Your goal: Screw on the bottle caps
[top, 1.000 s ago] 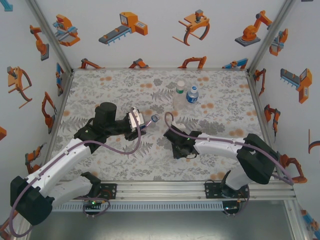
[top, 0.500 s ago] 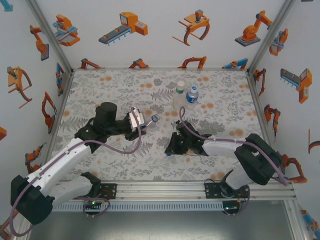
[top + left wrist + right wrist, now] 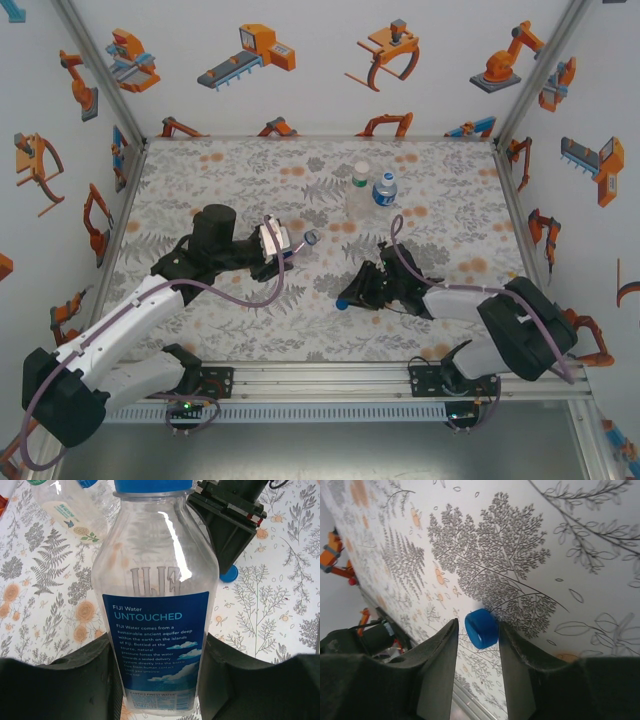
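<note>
Two arms over the floral surface (image 3: 250, 180), the left raised, the right low at mid-surface.

- Left pincer (image 3: 157, 645): clamped on a slim bottle (image 3: 157, 580), fingers on either side of the blue-labelled lower body. Bottle is clear and held off the surface, with a blue band at its neck end at the top edge of the left wrist view. Overhead, it is tilted with the neck up and leaning right, left of centre.
- Right pincer (image 3: 477, 625): down at the surface, right of centre and nearer than the held bottle. Jaws slightly parted and straddling a blue cap (image 3: 481, 628) that rests on the surface. There is a visible sliver of gap between the cap and one finger. The other finger is touching it or nearly so, can't tell which. Not a grip.
- The cap and the held bottle are well apart.
- Wider bottle (image 3: 359, 190) with pale label and a second slim bottle (image 3: 385, 188) stand upright just beside each other, far centre. Their tops are too small to judge.
</note>
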